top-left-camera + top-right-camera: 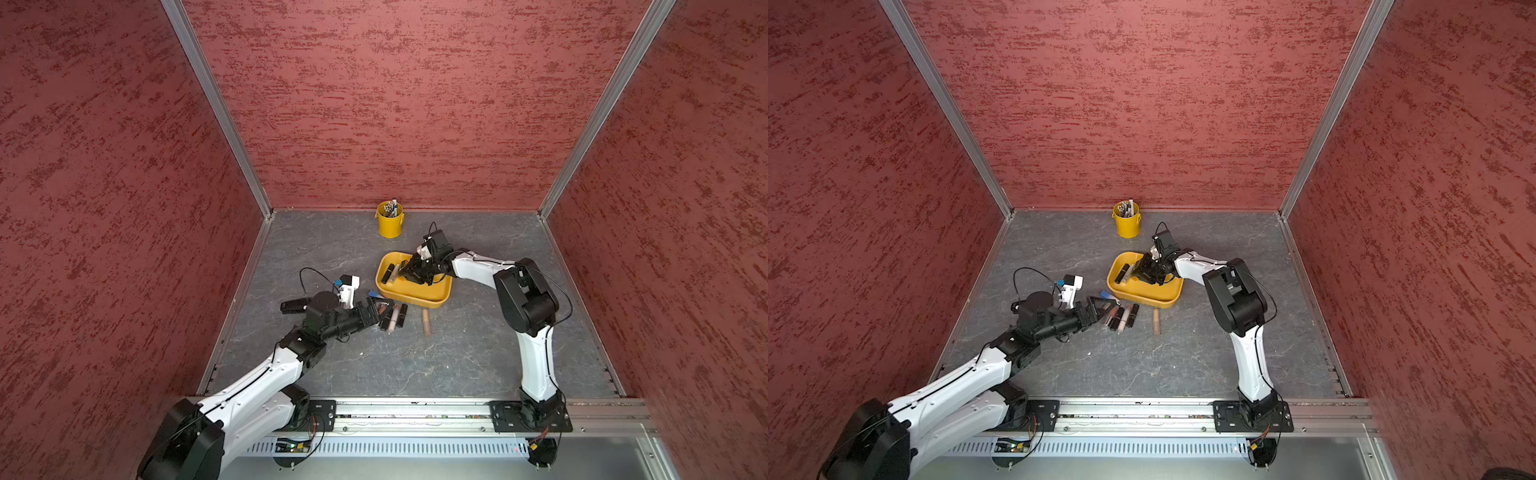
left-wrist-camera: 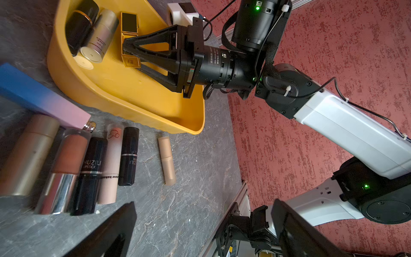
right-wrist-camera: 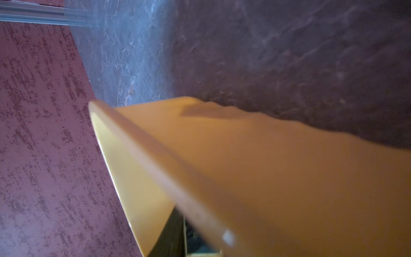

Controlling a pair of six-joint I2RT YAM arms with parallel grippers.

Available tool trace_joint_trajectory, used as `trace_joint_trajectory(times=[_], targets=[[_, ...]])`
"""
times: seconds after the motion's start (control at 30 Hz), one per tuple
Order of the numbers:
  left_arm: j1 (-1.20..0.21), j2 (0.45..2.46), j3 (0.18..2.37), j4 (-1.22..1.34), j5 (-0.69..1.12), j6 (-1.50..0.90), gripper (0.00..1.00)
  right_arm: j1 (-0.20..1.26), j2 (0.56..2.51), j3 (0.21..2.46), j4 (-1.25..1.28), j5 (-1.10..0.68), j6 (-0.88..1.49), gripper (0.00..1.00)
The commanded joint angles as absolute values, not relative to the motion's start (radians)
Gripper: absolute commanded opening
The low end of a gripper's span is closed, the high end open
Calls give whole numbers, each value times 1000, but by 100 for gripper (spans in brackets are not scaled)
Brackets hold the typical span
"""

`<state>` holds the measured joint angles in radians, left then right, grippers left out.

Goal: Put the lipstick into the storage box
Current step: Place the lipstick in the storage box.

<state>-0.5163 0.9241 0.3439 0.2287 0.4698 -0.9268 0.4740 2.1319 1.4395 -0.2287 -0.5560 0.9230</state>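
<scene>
Right gripper (image 2: 125,47) is inside the storage box (image 2: 124,100), jaws clamped on the gold lipstick (image 2: 131,61). The lipstick sits low over the box floor, beside two tubes (image 2: 97,37) already in.

Left gripper (image 1: 1100,308) is spread wide at the lipstick row (image 2: 89,173), just outside the box.

Risks, as I judge them:
- Letting go too late could drag the lipstick back out.
- The wrist could catch the rim and shove the box.

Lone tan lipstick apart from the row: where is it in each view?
In a top view: tan lipstick on the table, right of the row, just before the storage box.
In a top view: tan lipstick, same spot by the storage box.
Left wrist: tan lipstick alone between row and storage box.
Right wrist: not in it.
Shared landmark: the storage box, in all four.
</scene>
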Motion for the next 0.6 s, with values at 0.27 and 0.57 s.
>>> trace_joint_trajectory(times=[0.27, 0.57], targets=[[-505, 913, 333, 212, 466, -913, 100, 468, 2156, 1472, -249, -542, 895, 41], [-505, 899, 329, 197, 461, -911, 100, 466, 2154, 1497, -257, -555, 872, 44]])
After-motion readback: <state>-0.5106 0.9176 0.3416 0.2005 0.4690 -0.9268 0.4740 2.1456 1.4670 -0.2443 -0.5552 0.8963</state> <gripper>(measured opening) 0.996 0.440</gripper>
